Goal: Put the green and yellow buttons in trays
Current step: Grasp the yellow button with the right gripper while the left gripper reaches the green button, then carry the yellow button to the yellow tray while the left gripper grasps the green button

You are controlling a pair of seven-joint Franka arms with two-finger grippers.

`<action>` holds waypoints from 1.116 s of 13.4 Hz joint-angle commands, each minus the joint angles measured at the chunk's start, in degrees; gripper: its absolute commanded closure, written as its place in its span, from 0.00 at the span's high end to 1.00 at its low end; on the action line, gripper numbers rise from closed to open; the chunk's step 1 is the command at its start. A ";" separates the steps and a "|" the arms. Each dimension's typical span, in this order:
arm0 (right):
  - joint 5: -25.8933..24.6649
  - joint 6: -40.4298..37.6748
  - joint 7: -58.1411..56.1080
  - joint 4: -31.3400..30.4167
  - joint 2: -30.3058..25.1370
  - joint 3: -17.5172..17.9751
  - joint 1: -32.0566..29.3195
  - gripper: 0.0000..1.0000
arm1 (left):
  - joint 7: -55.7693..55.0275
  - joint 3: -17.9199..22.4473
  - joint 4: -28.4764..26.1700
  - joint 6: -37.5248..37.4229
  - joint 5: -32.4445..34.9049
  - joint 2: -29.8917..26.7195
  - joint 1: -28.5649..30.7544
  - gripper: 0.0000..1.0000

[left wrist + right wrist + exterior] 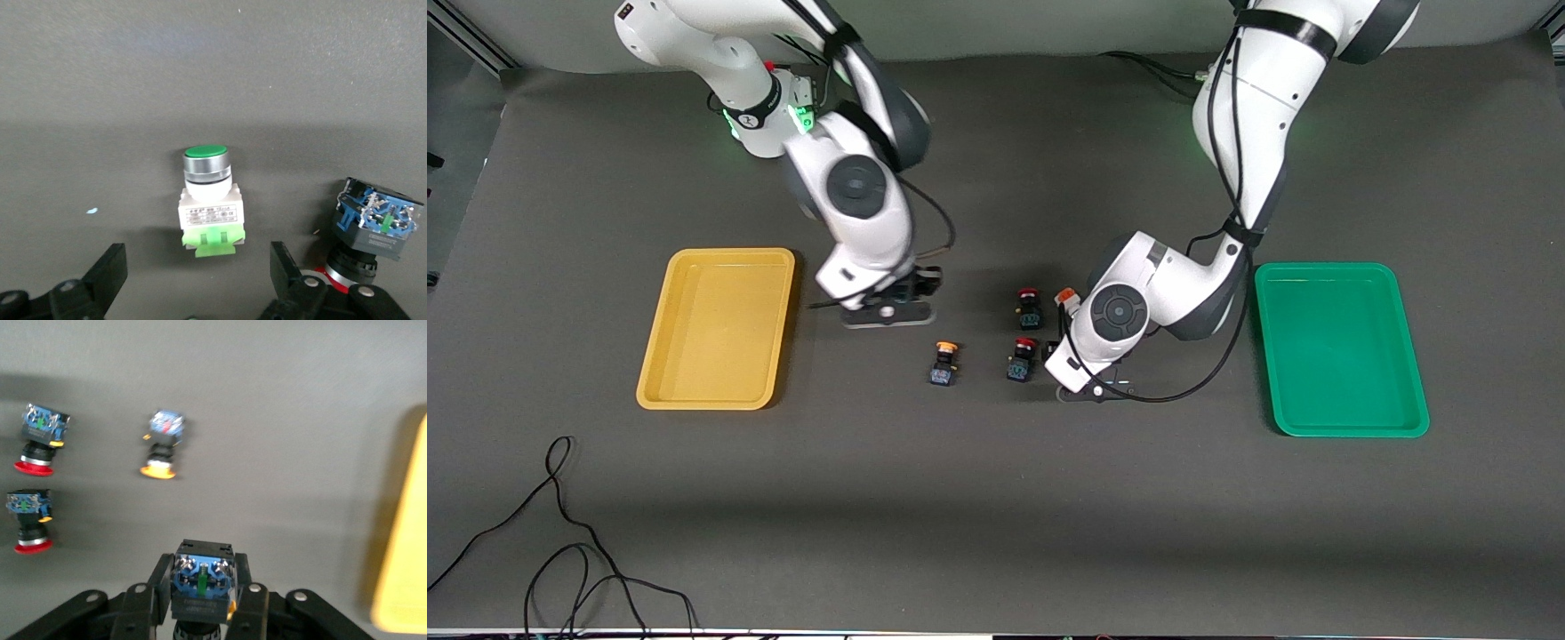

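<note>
Trays first: the yellow tray (pixel 716 329) at the right arm's end of the table and the green tray (pixel 1343 348) at the left arm's end both hold nothing, so no button has been delivered yet and all three placements remain.

Right gripper (pixel 200 600) hangs over the table beside the yellow tray, its fingers closed on a dark blue-bodied button (pixel 201 581); an orange edge peeks out under it, so I judge it to be one of the yellow ones.

Left gripper (pixel 193 280) sits low over the table between the middle cluster and the green tray, its fingers (pixel 107 273) spread wide on either side of the green button (pixel 209 203), not touching it.

A second yellow button (pixel 943 363) lies on the table near the middle, beside two red buttons (pixel 1024 333).
</note>
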 commanded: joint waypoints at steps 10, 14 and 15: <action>7.16 13.31 -48.88 -20.96 -6.62 -36.53 -0.06 0.20 | -3.19 1.04 1.46 4.40 2.82 2.87 -2.73 0.00; 17.42 24.08 -59.59 -26.81 2.13 -37.95 -4.10 0.20 | -2.85 1.92 1.46 -2.41 3.00 -2.82 -1.95 0.00; 22.42 24.35 -62.84 -26.72 5.04 -37.95 -4.02 0.20 | -2.85 1.93 1.54 -6.72 2.91 -5.71 -1.60 0.00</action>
